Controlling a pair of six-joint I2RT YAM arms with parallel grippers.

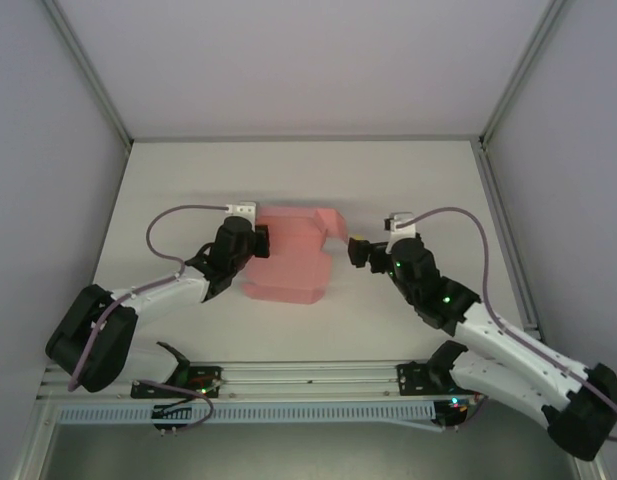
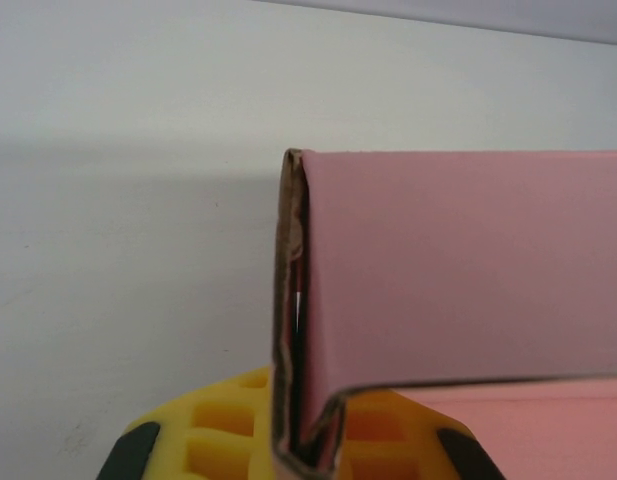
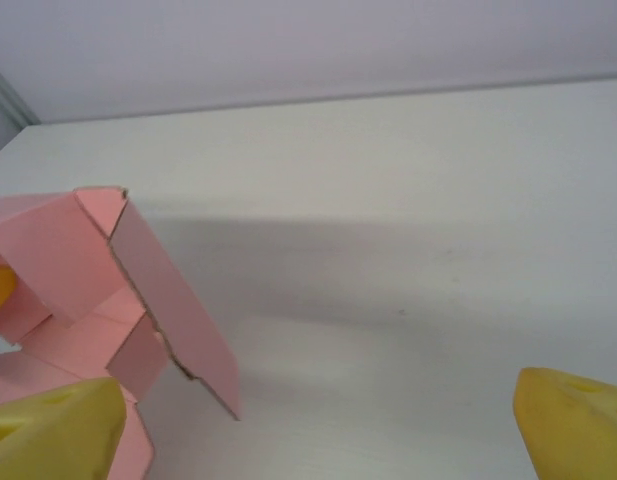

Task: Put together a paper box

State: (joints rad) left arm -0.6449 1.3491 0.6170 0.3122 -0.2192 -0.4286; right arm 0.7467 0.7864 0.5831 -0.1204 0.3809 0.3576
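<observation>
1. Mid-table, the paper box [image 1: 288, 262]: pink thin card, partly folded, about midway between left and right on the table [image 1: 418, 180], with a raised flap [image 1: 331, 221] at its far right corner.
2. From the left wrist, a creased edge of the paper box [image 2: 428, 270] standing upright, its lower end down between the yellow pads [image 2: 218, 445].
3. At the box's left edge, the left tool [image 1: 259, 240], pinched narrow on the card.
4. From the right wrist, the paper box [image 3: 178, 310] at the left of view, one panel tilted, smaller flaps folded in behind it.
5. Just right of the raised flap, the right tool [image 1: 356, 250], spread wide and holding nothing. One yellow fingertip [image 3: 58, 435] low on the left, close by the card. The other low on the right, over bare table.
6. Further out, a purple cable [image 1: 178, 215] looping off each wrist. Pale walls [image 1: 48, 150] round the table on the left, right and far sides.
</observation>
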